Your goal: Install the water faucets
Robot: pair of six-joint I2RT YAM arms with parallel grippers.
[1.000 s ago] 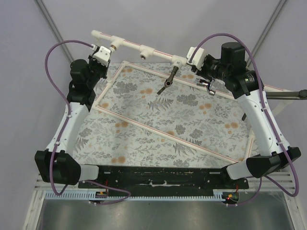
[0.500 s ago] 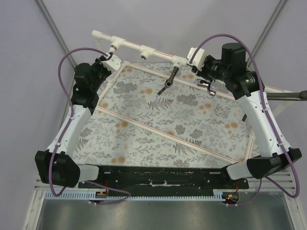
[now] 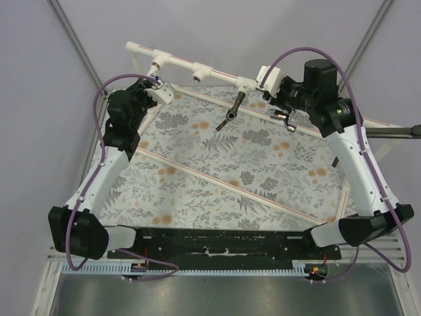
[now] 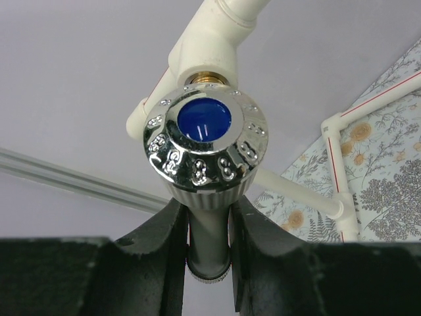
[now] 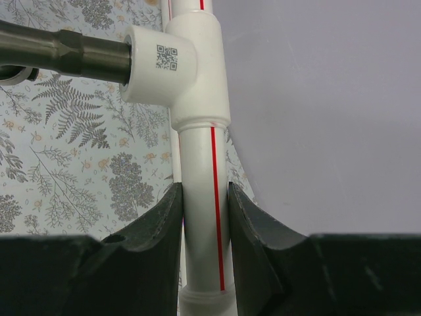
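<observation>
My left gripper [image 4: 209,212] is shut on the body of a white faucet [image 4: 205,135] with a round chrome knob and a blue centre. It holds the faucet just in front of a white tee fitting [image 4: 204,56] with a brass thread. In the top view this gripper [image 3: 158,90] is just below the left part of the pipe frame [image 3: 181,62]. My right gripper [image 5: 205,197] is shut on the white red-striped pipe [image 5: 200,164] below a tee [image 5: 191,59]. A dark metal faucet [image 5: 66,49] sticks out of that tee and hangs over the mat [image 3: 231,108].
The floral mat [image 3: 250,164] covers the table, with thin white red-striped pipes running across and around it. A small chrome piece [image 3: 284,118] sits under the right wrist. Grey walls stand close behind the pipe frame.
My left gripper has swung to the right and a little nearer with the knob faucet in it. The right arm has not moved.
</observation>
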